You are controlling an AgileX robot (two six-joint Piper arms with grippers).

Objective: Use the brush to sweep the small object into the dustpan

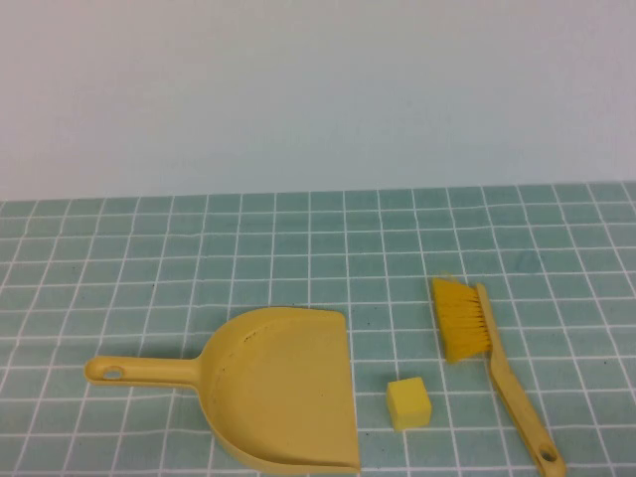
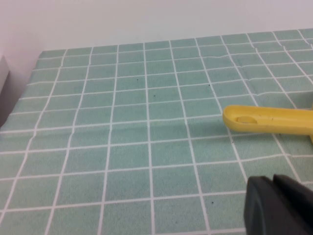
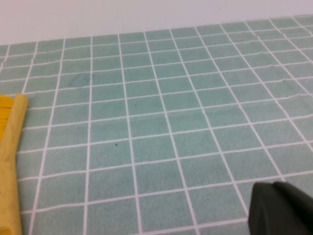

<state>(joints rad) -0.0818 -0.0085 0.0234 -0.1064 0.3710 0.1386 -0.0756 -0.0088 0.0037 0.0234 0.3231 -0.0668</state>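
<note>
The dustpan lies flat on the green tiled desk, its handle pointing toward the robot's left and its open scoop edge facing right. Just beside that edge, apart from it, sits the small object, a pale-yellow cube. Further right lies the brush, bristles away from the robot and handle running back toward it, near the cube but not touching. Nothing lies between cube and scoop.

Neither arm shows from above. The left hand hangs well above the desk near the dustpan's handle tip; the right hand hangs beside the brush. Both are shut; neither touches anything.
</note>
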